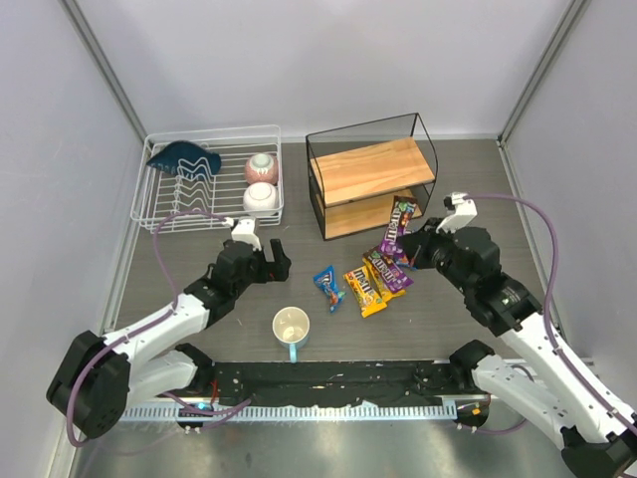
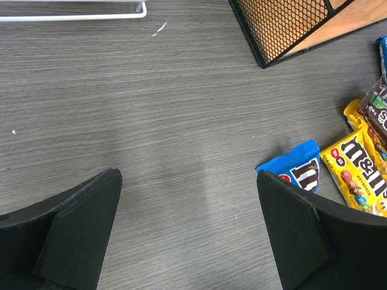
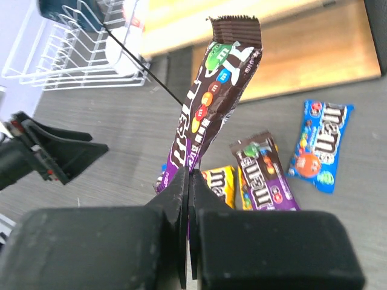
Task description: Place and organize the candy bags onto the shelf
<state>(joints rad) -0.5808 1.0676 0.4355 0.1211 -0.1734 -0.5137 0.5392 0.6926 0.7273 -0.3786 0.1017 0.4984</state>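
My right gripper (image 3: 192,175) is shut on the lower end of a purple-brown candy bag (image 3: 221,90), which stands up from the jaws, clear of the table. In the top view this candy bag (image 1: 400,221) sits just in front of the shelf (image 1: 373,184), with the right gripper (image 1: 416,245) beside it. On the table lie another purple bag (image 3: 261,175), two yellow bags (image 3: 219,184) and a blue bag (image 3: 320,145). A second blue bag (image 1: 328,287) lies left of the pile. My left gripper (image 2: 190,235) hangs open over bare table, this blue bag (image 2: 299,172) by its right finger.
A white wire dish rack (image 1: 164,204) stands at the back left, holding a blue item (image 1: 184,157) and two bowls (image 1: 261,184). A cream mug (image 1: 291,327) with a blue handle stands near the front edge, between the arms. Grey walls enclose the table.
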